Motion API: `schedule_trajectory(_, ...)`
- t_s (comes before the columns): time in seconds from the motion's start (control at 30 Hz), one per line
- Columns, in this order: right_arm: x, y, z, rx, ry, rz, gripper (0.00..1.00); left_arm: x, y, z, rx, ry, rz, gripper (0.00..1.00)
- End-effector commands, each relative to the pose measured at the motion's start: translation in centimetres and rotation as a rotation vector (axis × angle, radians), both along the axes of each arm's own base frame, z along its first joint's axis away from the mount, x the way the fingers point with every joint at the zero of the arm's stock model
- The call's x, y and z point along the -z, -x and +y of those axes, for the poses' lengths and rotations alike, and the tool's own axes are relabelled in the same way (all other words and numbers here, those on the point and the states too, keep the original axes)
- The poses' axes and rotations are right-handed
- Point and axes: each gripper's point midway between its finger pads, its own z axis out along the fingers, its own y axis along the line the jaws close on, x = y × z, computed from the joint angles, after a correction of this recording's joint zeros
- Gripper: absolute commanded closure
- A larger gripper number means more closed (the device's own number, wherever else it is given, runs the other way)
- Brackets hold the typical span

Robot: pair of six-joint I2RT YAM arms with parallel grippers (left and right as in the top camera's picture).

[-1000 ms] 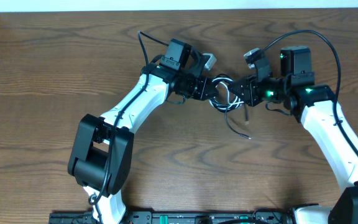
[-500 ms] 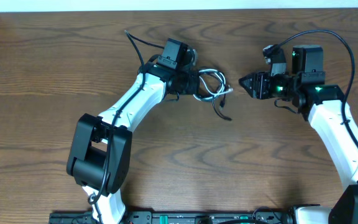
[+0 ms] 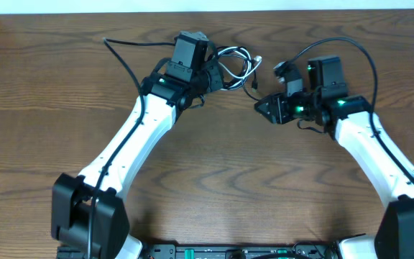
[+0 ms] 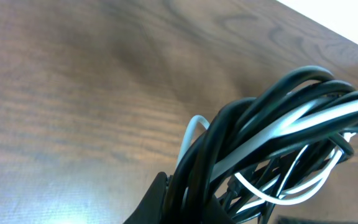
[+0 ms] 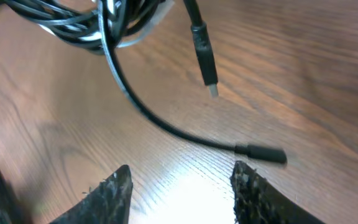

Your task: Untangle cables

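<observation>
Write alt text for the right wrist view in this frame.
The right gripper stands open and empty above the wooden table, with a loose black cord ahead of it that ends in a small plug. The tangled black and white cables sit at the upper left, a second plug sticking out from them.

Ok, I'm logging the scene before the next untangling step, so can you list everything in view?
thin black cord: one, black, tangled into a bundle at the table's far side; two plug ends trail free.
thin white cord: one, white, in the same bundle.
brown wooden table: one, brown, under everything.
white robot arms: two, white with black joints, reaching in from the near edge.
left gripper: one, black, shut on the bundle.
right gripper: one, black, open and empty, facing the bundle without touching it.
</observation>
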Motion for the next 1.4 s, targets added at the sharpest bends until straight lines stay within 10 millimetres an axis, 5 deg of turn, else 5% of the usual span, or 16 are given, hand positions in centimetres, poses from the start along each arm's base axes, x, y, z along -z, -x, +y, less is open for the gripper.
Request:
schedule_trajectory(0.0, 0.3, 0.7, 1.6, -0.178, 0.025, -0.102, 0.48, -1.0, 1.1, 0.1, -0.015, 0.031, 0.036, 0.92)
schedule_trajectory(0.37, 3.4, 0.8, 2.2, -0.262, 0.142, -0.124, 0.48, 0.0, 3.0, 0.7, 0.031, 0.115, 0.176, 0.93)
schedule_trajectory(0.7, 4.9, 1.1, 2.0, -0.152, 0.125, 0.017, 0.78, 0.3, 1.7, 3.3, -0.046, 0.073, 0.157, 0.93)
schedule_trajectory(0.8, 4.0, 1.4, 2.5, -0.101, 0.059, 0.07, 0.99, 0.4, 1.3, 4.1, -0.078, 0.038, 0.143, 0.93)
schedule_trajectory(1.03, -0.2, 1.6, 4.4, -0.123, -0.052, -0.004, 0.99, 0.5, 1.3, 4.0, -0.074, 0.037, 0.142, 0.93)
schedule_trajectory(1.37, -6.1, -1.1, 6.1, -0.016, -0.218, -0.131, 0.99, 0.5, 2.0, 2.7, -0.038, 0.04, 0.146, 0.93)
